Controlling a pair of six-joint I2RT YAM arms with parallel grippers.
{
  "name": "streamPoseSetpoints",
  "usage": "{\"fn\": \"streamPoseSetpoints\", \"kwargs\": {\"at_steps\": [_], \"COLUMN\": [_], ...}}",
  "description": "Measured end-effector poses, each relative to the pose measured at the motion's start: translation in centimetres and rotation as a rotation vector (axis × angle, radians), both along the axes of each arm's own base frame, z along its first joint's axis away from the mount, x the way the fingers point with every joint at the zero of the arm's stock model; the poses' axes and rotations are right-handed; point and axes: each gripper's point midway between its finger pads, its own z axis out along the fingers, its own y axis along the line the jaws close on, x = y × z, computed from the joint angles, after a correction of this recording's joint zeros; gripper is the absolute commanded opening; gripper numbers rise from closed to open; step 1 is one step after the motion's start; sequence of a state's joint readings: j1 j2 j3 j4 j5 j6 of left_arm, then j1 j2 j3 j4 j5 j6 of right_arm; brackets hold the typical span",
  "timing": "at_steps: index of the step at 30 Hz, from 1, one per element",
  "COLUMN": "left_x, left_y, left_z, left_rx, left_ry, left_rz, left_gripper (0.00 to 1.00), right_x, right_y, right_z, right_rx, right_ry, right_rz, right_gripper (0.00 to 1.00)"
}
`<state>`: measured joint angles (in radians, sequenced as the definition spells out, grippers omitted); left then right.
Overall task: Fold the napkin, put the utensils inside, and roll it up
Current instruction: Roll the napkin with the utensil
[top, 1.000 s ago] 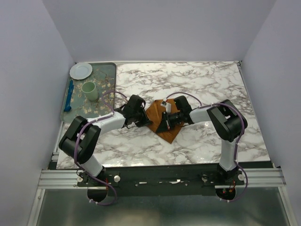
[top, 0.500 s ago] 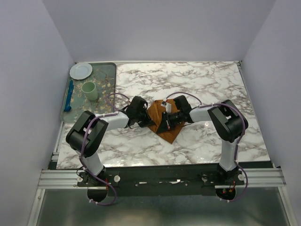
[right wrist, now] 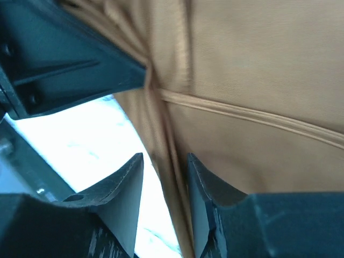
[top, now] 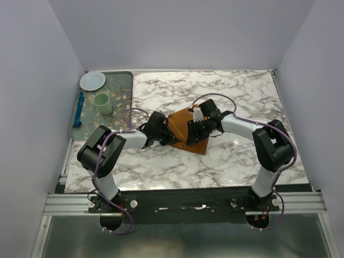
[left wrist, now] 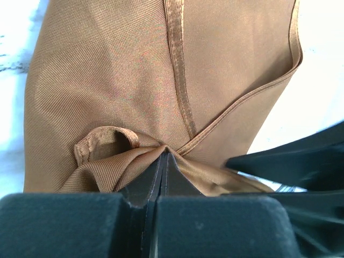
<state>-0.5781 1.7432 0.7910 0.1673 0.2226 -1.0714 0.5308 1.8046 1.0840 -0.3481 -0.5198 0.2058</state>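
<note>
The rust-orange napkin (top: 180, 122) lies folded on the marble table between the two arms. My left gripper (top: 164, 134) is shut on its left corner. In the left wrist view the cloth (left wrist: 107, 80) bunches up at the pinched tips of that gripper (left wrist: 164, 153). My right gripper (top: 193, 131) hovers over the napkin's middle. In the right wrist view it (right wrist: 164, 158) stands open, with a hemmed edge of the napkin (right wrist: 258, 80) running loose through the gap. A blue utensil is in view.
A grey tray (top: 127, 80) sits at the far left of the table. It holds a white plate (top: 92, 80), a pale green cup (top: 102, 103) and a blue utensil (top: 79, 110). Side walls close in the table.
My right gripper has opened and let go of the napkin, and its arm has swung toward the far side. The napkin still lies folded. The left gripper stays shut on its corner.
</note>
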Motion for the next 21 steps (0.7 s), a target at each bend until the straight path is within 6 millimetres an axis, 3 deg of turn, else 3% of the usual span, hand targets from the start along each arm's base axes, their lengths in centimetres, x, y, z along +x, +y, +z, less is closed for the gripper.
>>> {"fn": "streamPoseSetpoints", "kwargs": {"at_steps": [5, 8, 9, 12, 14, 18, 21], "left_x": [0.1, 0.3, 0.3, 0.4, 0.4, 0.5, 0.5], "left_y": [-0.3, -0.6, -0.7, -0.8, -0.9, -0.9, -0.9], "left_z": [-0.2, -0.2, -0.2, -0.2, -0.2, -0.2, -0.2], "left_rx": [-0.014, -0.023, -0.026, -0.028, -0.027, -0.024, -0.023], "left_ry": [0.000, -0.002, -0.002, -0.001, 0.000, 0.000, 0.000], "left_rz": [-0.011, -0.018, -0.020, -0.023, -0.025, -0.029, -0.031], "left_gripper": [0.00, 0.00, 0.00, 0.00, 0.00, 0.00, 0.00], "right_x": [1.9, 2.4, 2.4, 1.4, 0.9, -0.1, -1.0], "right_y": [-2.3, -3.6, -3.7, -3.0, -2.4, -2.6, -4.1], "right_z": [1.7, 2.8, 3.1, 4.2, 4.4, 3.0, 1.1], "right_rx": [-0.158, -0.238, -0.252, -0.254, -0.231, -0.226, -0.280], "right_ry": [-0.124, -0.185, -0.199, -0.225, -0.230, -0.212, -0.183], "right_rz": [-0.016, -0.024, -0.024, -0.006, -0.001, -0.017, -0.029], "right_gripper": [0.50, 0.34, 0.21, 0.11, 0.10, 0.10, 0.10]}}
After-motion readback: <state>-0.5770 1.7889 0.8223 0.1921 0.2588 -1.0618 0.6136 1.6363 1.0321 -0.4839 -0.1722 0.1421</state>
